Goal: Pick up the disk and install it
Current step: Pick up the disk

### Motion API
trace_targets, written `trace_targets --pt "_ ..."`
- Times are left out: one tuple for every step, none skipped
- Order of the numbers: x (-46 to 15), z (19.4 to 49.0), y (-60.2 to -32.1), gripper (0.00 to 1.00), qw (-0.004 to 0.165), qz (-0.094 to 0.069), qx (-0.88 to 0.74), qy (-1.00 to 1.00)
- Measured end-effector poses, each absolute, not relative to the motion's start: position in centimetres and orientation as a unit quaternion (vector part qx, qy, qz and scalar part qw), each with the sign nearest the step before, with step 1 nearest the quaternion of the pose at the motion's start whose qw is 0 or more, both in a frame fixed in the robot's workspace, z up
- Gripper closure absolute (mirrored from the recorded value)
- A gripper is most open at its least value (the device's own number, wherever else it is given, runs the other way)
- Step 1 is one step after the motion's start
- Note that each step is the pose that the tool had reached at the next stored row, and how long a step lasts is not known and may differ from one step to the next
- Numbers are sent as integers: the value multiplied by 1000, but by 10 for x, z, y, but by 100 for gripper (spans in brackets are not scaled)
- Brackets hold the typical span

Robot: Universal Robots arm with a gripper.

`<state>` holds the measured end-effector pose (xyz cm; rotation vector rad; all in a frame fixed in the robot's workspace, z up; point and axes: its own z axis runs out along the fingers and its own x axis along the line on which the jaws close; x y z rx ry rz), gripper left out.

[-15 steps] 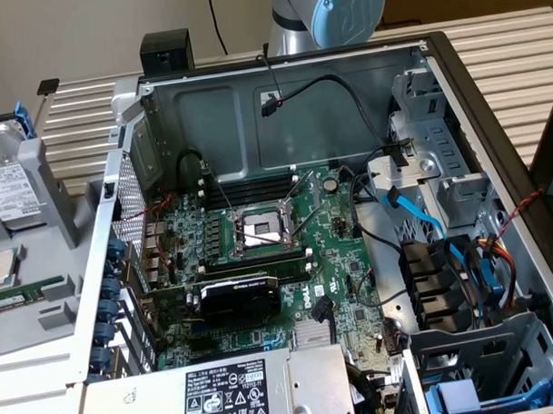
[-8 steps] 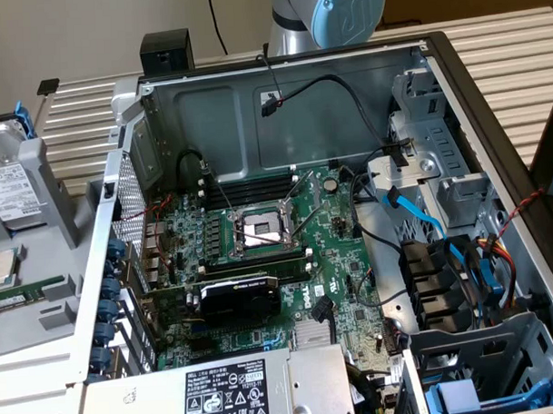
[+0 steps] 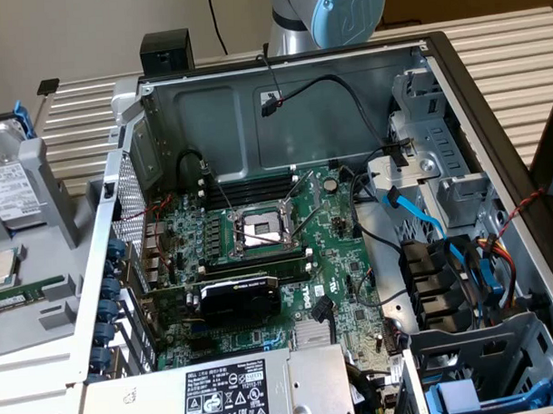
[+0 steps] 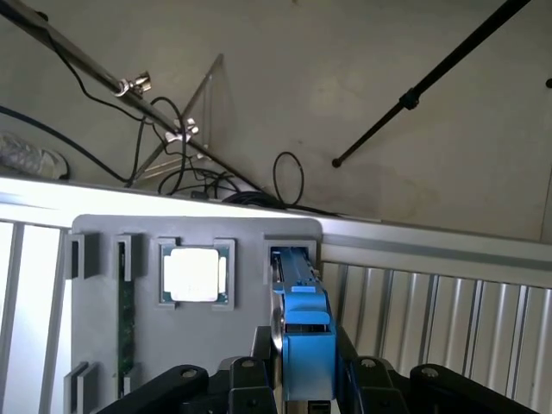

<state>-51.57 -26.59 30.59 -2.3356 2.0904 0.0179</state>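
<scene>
The disk (image 4: 306, 336) stands on edge in a slot of the grey holder (image 4: 246, 285), its blue plastic frame facing the wrist camera. My gripper (image 4: 304, 362) sits over the disk's upper edge. Its black fingers (image 4: 261, 362) press against both sides of the blue frame, so it is shut on the disk. In the exterior view the disk (image 3: 5, 185) shows its white barcode label at the far left, leaning in the holder (image 3: 53, 192) with the blue rail sticking up.
A square silver processor chip (image 4: 196, 274) and a green memory stick (image 4: 126, 328) lie in other holder pockets. The open computer case (image 3: 282, 107) has metal drive bays (image 3: 439, 165), loose cables and another blue-railed tray (image 3: 465, 400) along the exterior view's right.
</scene>
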Motion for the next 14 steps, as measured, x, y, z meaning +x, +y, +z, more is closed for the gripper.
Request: trace_targets --pt "-516 306 -266 63 4 6 -745 667" --pt "-516 306 -266 63 4 6 -745 667" --pt "-516 307 -266 63 3 6 -745 667" --pt "-516 307 -266 63 3 6 -745 667" --pt "-517 307 -266 63 4 6 -745 667" --pt "-517 308 -266 63 4 6 -745 667" --pt "-517 308 -266 63 4 6 -745 667" --pt "-517 308 -266 63 4 6 -745 667" --pt "-517 309 -266 63 4 6 -745 667" --pt "-517 309 -266 63 4 6 -745 667" --pt "-517 310 -266 63 4 6 -745 667" --pt "-518 311 -266 63 4 6 -745 667" --pt "-518 311 -266 63 4 6 -745 667" --pt "-518 312 -266 63 4 6 -745 667"
